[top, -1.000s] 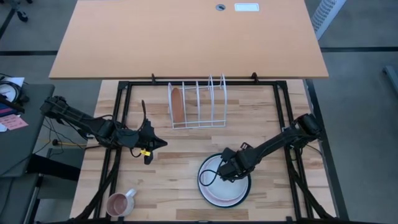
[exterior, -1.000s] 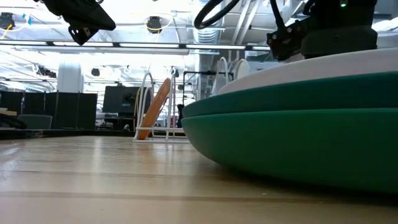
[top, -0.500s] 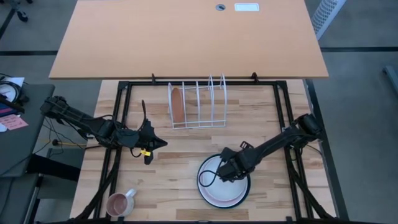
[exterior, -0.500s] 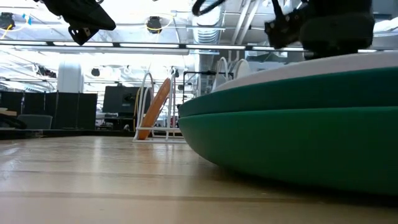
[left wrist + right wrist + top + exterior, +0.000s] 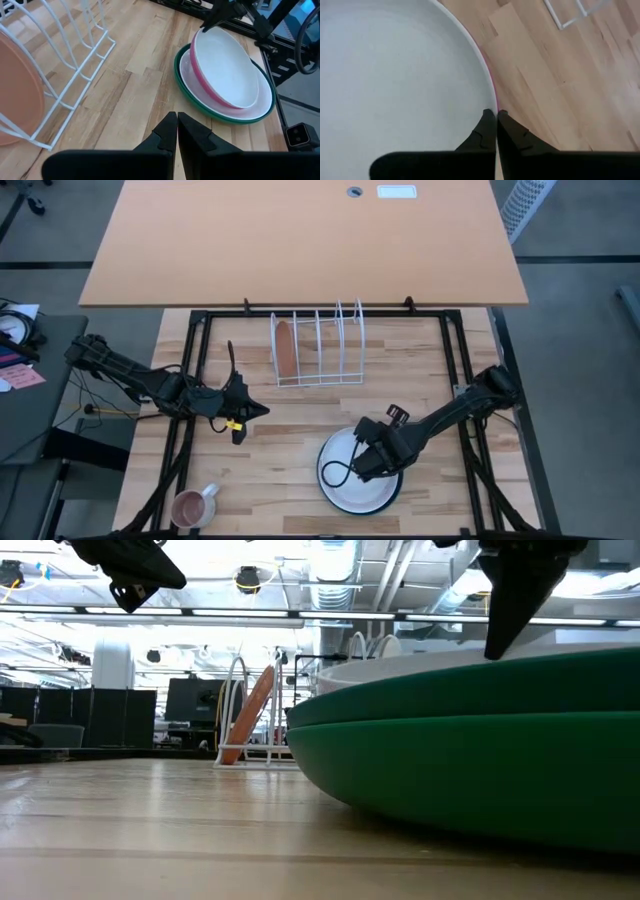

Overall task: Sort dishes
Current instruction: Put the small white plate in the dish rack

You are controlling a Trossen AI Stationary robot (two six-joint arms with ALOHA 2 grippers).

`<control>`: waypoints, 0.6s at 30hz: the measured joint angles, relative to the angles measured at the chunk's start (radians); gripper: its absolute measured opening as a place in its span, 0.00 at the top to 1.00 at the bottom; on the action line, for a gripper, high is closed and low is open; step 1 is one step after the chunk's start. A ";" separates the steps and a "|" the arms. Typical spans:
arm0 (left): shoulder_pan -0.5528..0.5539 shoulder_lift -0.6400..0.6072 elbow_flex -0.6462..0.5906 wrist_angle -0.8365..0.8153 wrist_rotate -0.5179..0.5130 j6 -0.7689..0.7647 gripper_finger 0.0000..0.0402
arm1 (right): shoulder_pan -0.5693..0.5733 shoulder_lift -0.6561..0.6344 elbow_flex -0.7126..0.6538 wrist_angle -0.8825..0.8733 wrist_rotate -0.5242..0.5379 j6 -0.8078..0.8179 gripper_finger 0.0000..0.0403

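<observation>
Right wrist view showed the right gripper (image 5: pixel 496 116) with its fingers pressed together on the rim of the pink plate (image 5: pixel 395 75), white inside and magenta along the edge. The pinch sat at the very lip, probably because a flat plate offers nothing else to take hold of. In the left wrist view that plate (image 5: pixel 225 67) stood tilted, its gripped edge raised and the opposite edge resting on the stack, which let it part from the white plate (image 5: pixel 192 75) under it. The green plate (image 5: pixel 220 116) lay lowest, flat on the table (image 5: pixel 290 450). Judged from the tilt, the lift had only begun.

Well apart from the stack, the rack (image 5: pixel 318 345) stood near the table's far edge with the orange plate (image 5: pixel 285 348) upright in one slot; its other slots were free, presumably meant for the remaining plates. The left gripper (image 5: pixel 235 432), fingers shut on nothing, hung over the table's left part, clear of the path from stack to rack. A mug (image 5: pixel 192 506) sat at the near left corner.
</observation>
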State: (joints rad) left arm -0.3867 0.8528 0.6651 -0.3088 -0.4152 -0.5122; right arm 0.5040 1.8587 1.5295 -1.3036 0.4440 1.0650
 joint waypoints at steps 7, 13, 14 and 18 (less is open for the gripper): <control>0.000 0.000 0.000 0.000 0.000 -0.008 0.97 | -0.003 0.000 -0.017 0.012 -0.021 0.015 0.99; 0.000 0.000 0.000 0.000 0.000 -0.008 0.97 | -0.003 0.000 -0.019 0.014 -0.022 0.031 0.95; 0.000 0.000 0.000 0.000 0.000 -0.008 0.97 | -0.003 0.000 -0.019 0.014 -0.022 0.033 0.94; 0.000 0.000 0.000 0.000 0.000 -0.008 0.97 | -0.005 0.007 -0.019 0.039 -0.018 0.028 0.94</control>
State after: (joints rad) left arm -0.3870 0.8528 0.6651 -0.3084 -0.4152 -0.5205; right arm 0.4993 1.8659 1.5101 -1.2642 0.4258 1.0931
